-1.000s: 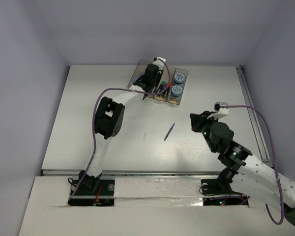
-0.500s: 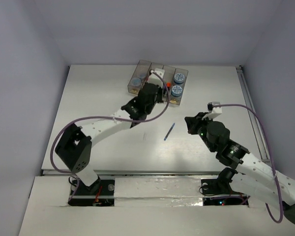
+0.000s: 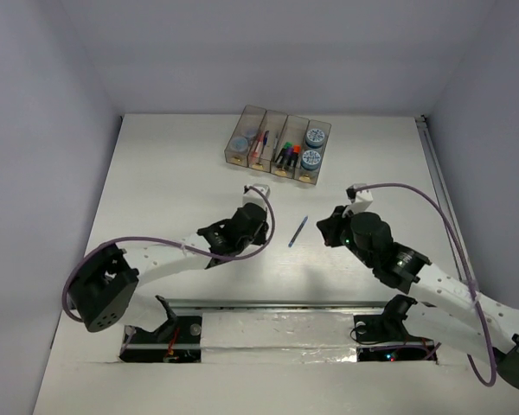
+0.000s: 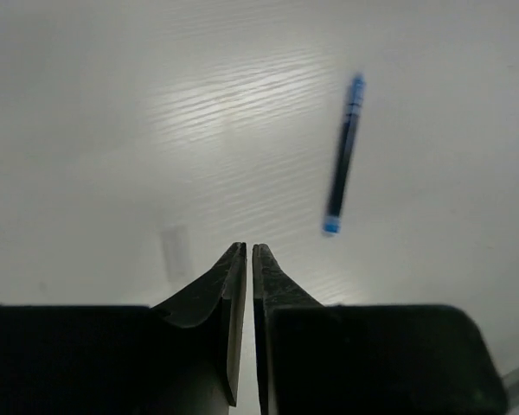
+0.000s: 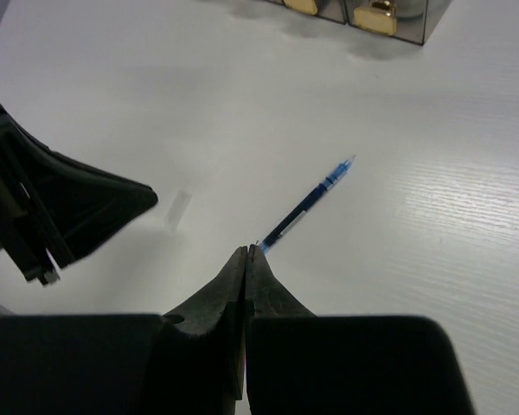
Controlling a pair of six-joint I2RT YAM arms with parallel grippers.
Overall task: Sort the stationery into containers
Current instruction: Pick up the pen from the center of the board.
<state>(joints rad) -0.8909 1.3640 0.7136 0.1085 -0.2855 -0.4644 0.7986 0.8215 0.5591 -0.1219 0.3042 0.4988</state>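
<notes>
Blue pen [image 3: 297, 232] is found lying loose on the table [image 3: 156, 190], well apart from the containers [image 3: 273, 121] at the far edge. Left gripper [image 4: 247, 248] is clenched on nothing; right gripper [image 5: 250, 250] is clenched too, tips well above the table, short of the pen

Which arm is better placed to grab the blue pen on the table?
Right: the right pincer, shut, points straight at the blue pen; the left pincer sits off to its side.

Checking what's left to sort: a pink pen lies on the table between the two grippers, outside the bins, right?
Not pink: the pen is blue, as the right wrist view shows. It does lie on the table between the left gripper and right gripper, outside the bins.
</notes>
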